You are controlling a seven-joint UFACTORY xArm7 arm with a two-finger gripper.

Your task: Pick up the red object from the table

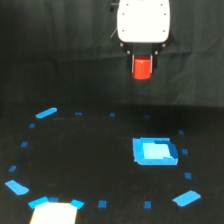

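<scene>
A: Figure, exterior view. What occupies the nearest edge, at about 7 o'clock?

B: A pale, whitish slab (54,213) cut off by the bottom border, with bright blue tape (44,203) along its top edge. Just beyond it, at 8 o'clock, lies a slanted blue tape piece (17,187). At 5 o'clock sits another slanted blue piece (187,198), and small blue squares (102,204) dot the near row between them.

A: And the middle ground?

B: The table (90,160) is a flat black surface. Right of centre, near 4 o'clock, lies the larger blue square patch (154,151). Small blue marks run around the middle of the table in a rough ring. At 10 o'clock, further back, lies an elongated blue strip (46,113).

A: Where is the red object?

B: The red object (142,68) hangs at about 1 o'clock, well above the tabletop and clear of it, seen against the dark backdrop. It sits farther back and higher in the frame than the blue square patch.

A: State of the pincer?

B: The gripper (142,61), beneath the white housing (143,21) at 12 o'clock, pinches the red object. Dark fingers (132,62) flank both sides of the block, and its lower part protrudes below them. The top of the block is visible below the housing.
</scene>
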